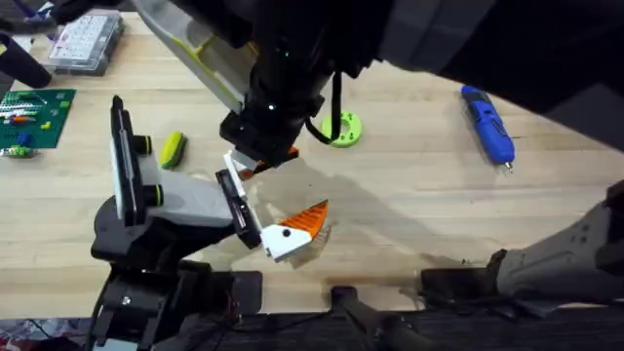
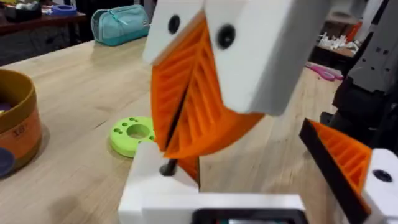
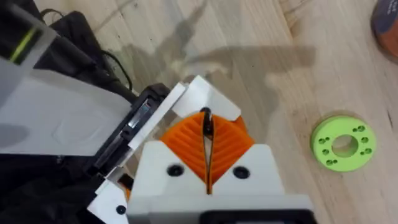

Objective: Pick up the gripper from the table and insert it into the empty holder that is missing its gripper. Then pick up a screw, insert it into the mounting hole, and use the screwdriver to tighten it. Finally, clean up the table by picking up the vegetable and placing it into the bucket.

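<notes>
The right pincer [image 3: 206, 118] has its orange ribbed pads [image 3: 180, 146] pressed together on a small black screw [image 3: 207, 124]. The screw's shaft lies along the seam between the pads and its end points out past their tips. Directly beyond that end is the gripper [image 3: 199, 93], a small white plastic block sitting against the black end plate [image 3: 134, 124] of the pale grey-white holder [image 1: 185, 200]. From the left wrist, the screw hangs just over the block's top face; whether they touch cannot be told. The pincer covers the block's orange fingertip, so its long axis is not readable. Its identical twin piece [image 1: 292, 234] juts from the near end of the same plate, with its orange tip aimed away from the holder and towards the desk's right.

The left pincer is wide apart.

The slim bright-blue screwdriver [image 1: 487, 122] lies flat on the wooden desk [image 1: 409, 195], well apart to the right. Its long axis runs far-to-near and its metal tip points to the near side. The small yellow-green oblong vegetable [image 1: 174, 148] lies just beside the holder's tall black side plate [image 1: 122, 161]. The round orange-brown bucket [image 2: 18, 124] stands near the bright green ring [image 1: 343, 128].
</notes>
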